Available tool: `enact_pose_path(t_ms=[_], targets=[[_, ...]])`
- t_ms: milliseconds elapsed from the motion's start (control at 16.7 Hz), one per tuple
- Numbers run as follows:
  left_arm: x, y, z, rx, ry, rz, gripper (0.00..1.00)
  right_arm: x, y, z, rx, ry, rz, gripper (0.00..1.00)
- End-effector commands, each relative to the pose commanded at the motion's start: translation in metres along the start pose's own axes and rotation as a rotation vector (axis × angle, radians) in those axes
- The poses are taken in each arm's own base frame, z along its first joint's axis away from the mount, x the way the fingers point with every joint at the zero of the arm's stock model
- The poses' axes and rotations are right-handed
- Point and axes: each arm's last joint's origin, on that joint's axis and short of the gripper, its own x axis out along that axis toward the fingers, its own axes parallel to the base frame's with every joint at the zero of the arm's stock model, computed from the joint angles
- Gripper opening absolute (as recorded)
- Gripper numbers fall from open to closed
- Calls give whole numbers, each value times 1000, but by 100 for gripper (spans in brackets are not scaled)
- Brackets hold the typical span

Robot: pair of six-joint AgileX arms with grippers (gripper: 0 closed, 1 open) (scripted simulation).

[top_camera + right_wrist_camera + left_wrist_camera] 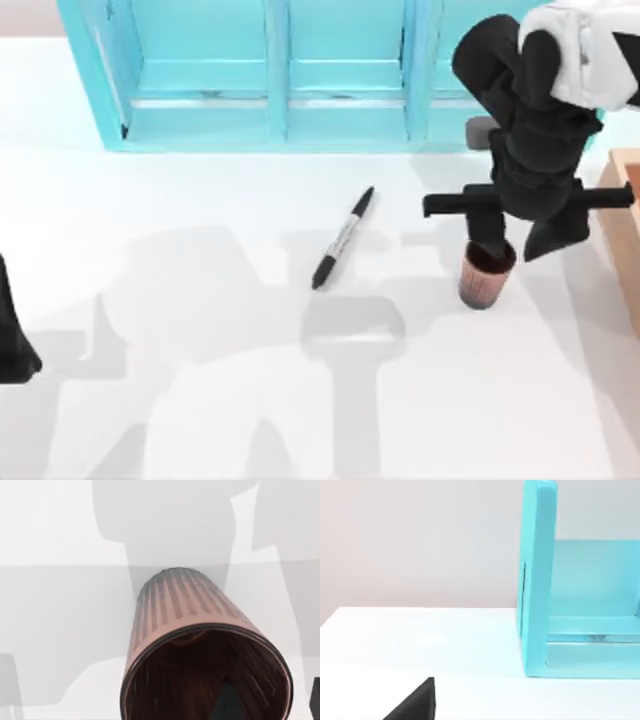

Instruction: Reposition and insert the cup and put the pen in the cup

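The right gripper hangs over the right side of the table, right at the mouth of the cup. One dark finger dips inside the rim, as the right wrist view shows; a second dark edge sits just outside the wall. Whether the fingers are pressing on that wall cannot be told.

The cup stands upright directly beneath the gripper: reddish-brown, tapered, ribbed down its sides, with a dark brown interior and a thin dark rim. It rests on bare white tabletop, striped by grey shadows of the arm.

Out to the left of the gripper lies the pen, flat on the table and angled, black at both ends with a pale grey barrel. It is well apart from the cup, with nothing between them. Behind the gripper stands a turquoise rack along the far edge. Just to its right, a tan wooden edge shows.

The left arm sits parked at the table's left edge, far from everything. Its wrist view shows the rack's end wall side-on, and a black corner low in the frame.
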Motion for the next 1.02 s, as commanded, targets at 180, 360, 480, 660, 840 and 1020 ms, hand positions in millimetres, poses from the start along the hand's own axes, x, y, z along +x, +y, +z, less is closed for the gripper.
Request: enact_pose_path(t_ms=[180, 360, 480, 660, 840, 1020], targets=[[0, 0, 0, 0, 0, 0, 100, 0, 0, 0, 0, 0, 0, 83], [0, 0, 0, 0, 0, 0, 100, 0, 0, 0, 0, 0, 0, 100], [0, 0, 0, 0, 0, 0, 100, 0, 0, 0, 0, 0, 0, 100], [0, 0, 0, 0, 0, 0, 100, 0, 0, 0, 0, 0, 0, 100], [0, 0, 0, 0, 0, 0, 100, 0, -1, 0, 2, 0, 0, 100], [0, 0, 0, 0, 0, 0, 100, -6, 1, 3, -1, 8, -4, 100]])
